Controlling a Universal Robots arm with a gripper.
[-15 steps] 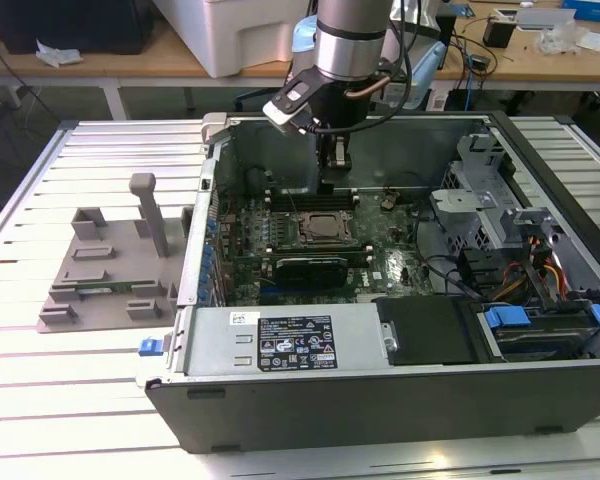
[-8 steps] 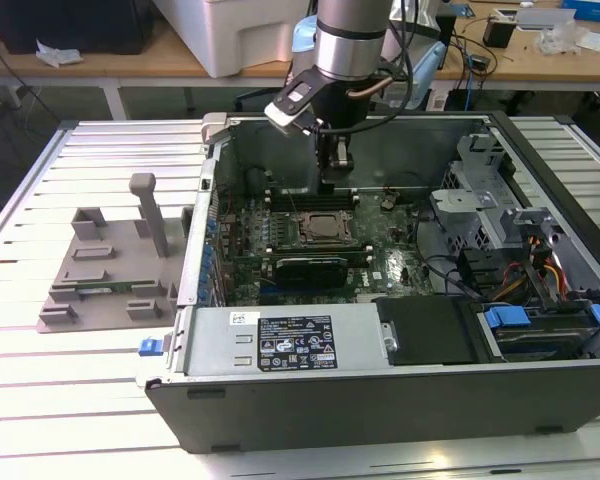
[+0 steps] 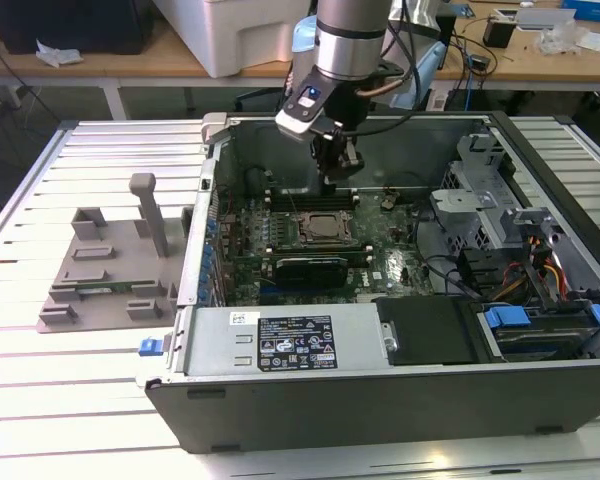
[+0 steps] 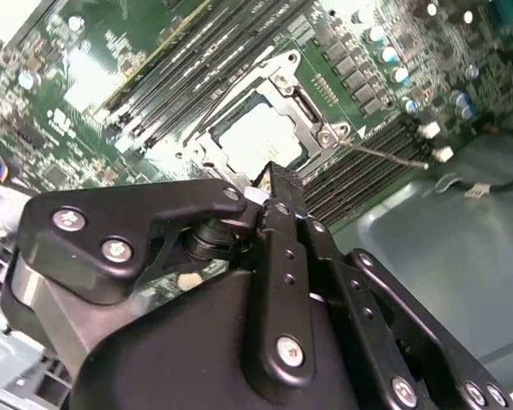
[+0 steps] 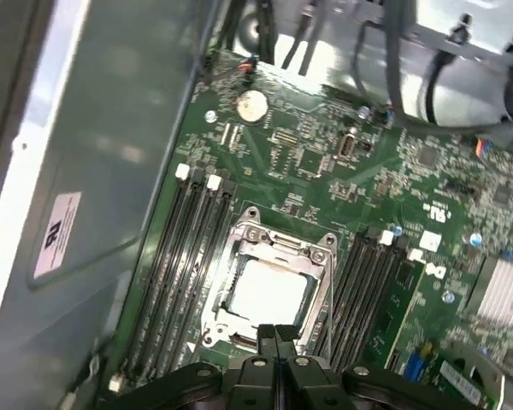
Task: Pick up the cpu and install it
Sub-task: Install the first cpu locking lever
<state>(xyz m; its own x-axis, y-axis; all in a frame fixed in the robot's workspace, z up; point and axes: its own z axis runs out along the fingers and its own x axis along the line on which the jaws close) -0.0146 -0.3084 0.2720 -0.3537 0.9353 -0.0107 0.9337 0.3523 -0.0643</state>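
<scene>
The cpu [image 5: 269, 290] lies flat inside the motherboard socket [image 5: 239, 248], its pale silver top plate facing up; it shows in both wrist views, and in the second wrist view the cpu [image 4: 261, 137] sits within the open metal socket frame [image 4: 282, 81]. My gripper [image 5: 278, 337] hangs just above the socket's edge, shut, with nothing between its black fingers [image 4: 284, 192]. In the exterior view the gripper [image 3: 338, 172] is inside the open computer case, a little above and behind the socket [image 3: 325, 228].
Memory slots [image 5: 184, 256] flank the socket on both sides. A black card [image 3: 315, 265] lies in front of it, the power supply [image 3: 290, 340] along the near case wall, a drive cage [image 3: 480, 195] at the exterior view's right. A grey plastic tray [image 3: 105, 270] stands outside at the left.
</scene>
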